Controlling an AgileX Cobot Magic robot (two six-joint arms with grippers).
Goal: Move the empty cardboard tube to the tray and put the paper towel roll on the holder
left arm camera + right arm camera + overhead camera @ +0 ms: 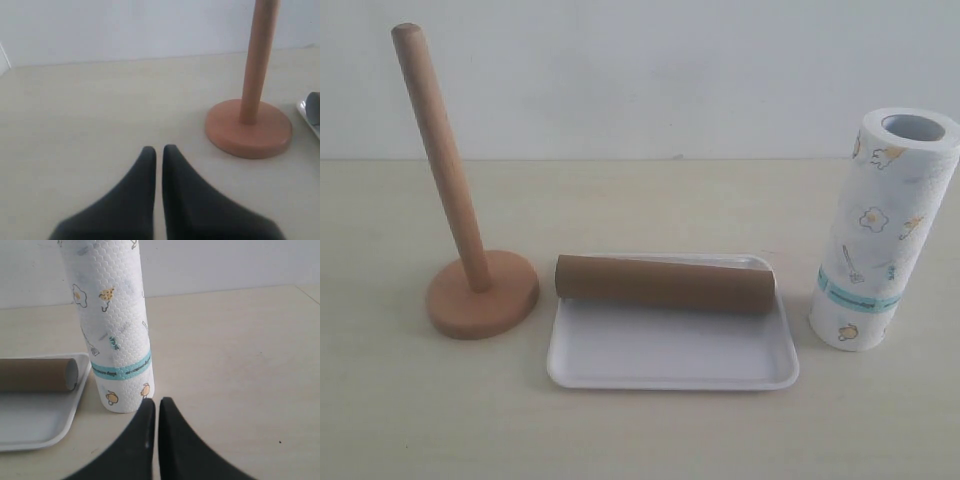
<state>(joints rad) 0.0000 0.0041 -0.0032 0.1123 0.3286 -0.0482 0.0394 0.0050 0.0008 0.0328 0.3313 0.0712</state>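
Observation:
The brown cardboard tube (pixel 665 283) lies across the far part of the white tray (pixel 670 355); its open end (pixel 72 374) shows in the right wrist view. The wooden holder (pixel 480 292) stands bare at the left, its post (pixel 438 150) leaning slightly. The paper towel roll (pixel 880 230) stands upright on the table at the right of the tray. My left gripper (pixel 159 148) is shut with nothing in it, short of the holder's base (pixel 248 128). My right gripper (pixel 156 401) is shut and empty, its tips well short of the roll (pixel 115 340). Neither gripper shows in the exterior view.
A pale wall runs behind the light table (pixel 640 430). A corner of the tray (pixel 309 116) with the tube's end shows beside the holder in the left wrist view.

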